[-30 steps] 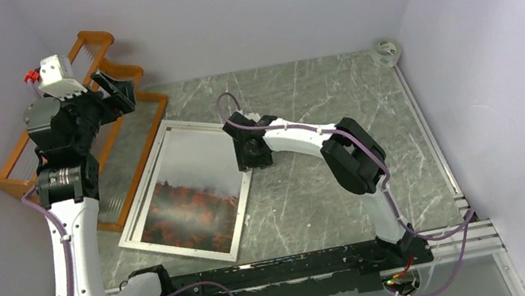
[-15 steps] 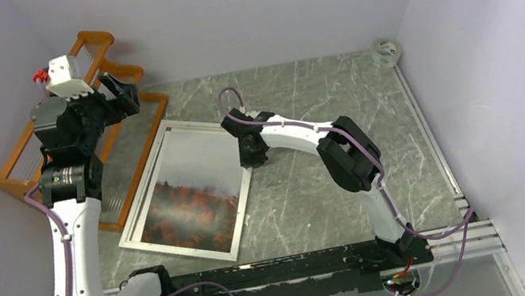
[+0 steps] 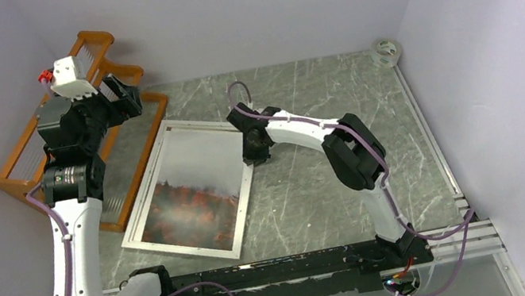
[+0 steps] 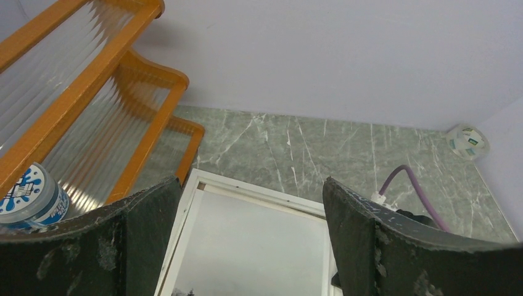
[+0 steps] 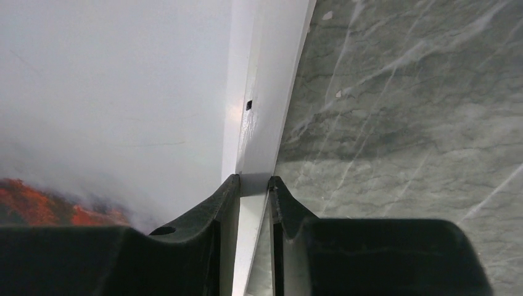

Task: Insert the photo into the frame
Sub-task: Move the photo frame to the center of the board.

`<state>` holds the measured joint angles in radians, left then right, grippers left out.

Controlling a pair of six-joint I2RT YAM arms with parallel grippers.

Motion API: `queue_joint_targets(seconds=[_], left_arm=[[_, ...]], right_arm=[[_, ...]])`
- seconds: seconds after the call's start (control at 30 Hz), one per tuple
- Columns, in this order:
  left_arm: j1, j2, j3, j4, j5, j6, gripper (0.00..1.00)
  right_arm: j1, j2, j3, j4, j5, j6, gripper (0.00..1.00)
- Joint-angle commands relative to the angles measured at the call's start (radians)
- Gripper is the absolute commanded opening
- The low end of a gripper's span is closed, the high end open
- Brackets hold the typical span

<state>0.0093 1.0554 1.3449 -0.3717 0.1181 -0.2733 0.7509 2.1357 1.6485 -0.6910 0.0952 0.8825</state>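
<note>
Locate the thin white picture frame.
Top view: the thin white rectangular picture frame lies left of centre, beside the orange wooden rack, its right rail pinched between the right gripper's fingers.

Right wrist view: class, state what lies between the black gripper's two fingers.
The side rail of the thin white rectangular picture frame fills the gap between the fingers of the right gripper, as the right wrist view shows.

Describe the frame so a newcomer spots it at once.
Grey marble table, left of centre, next to the orange rack. The right gripper clamps the right edge of the frame. It's the only flat white-edged rectangle, with the red-tree photo inside.
</note>
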Motion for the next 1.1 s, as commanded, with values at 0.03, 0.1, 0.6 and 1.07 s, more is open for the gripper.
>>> queue_joint_targets(seconds=[0.03, 0.1, 0.6, 1.07], left_arm=[[-0.003, -0.023, -0.01, 0.02, -0.01, 0.026, 0.91], [-0.003, -0.019, -0.009, 0.023, -0.005, 0.021, 0.91], [-0.004, 0.02, 0.003, 0.029, 0.018, -0.004, 0.89], [-0.004, 0.023, -0.105, 0.02, 0.016, -0.024, 0.94]], right_arm=[[-0.021, -0.148, 0.013, 0.037, -0.006, -0.05, 0.03], [-0.023, -0.181, 0.008, 0.047, -0.006, -0.067, 0.02], [-0.188, -0.33, -0.193, 0.167, -0.008, -0.21, 0.03], [-0.081, -0.086, -0.032, 0.07, -0.021, -0.121, 0.59]])
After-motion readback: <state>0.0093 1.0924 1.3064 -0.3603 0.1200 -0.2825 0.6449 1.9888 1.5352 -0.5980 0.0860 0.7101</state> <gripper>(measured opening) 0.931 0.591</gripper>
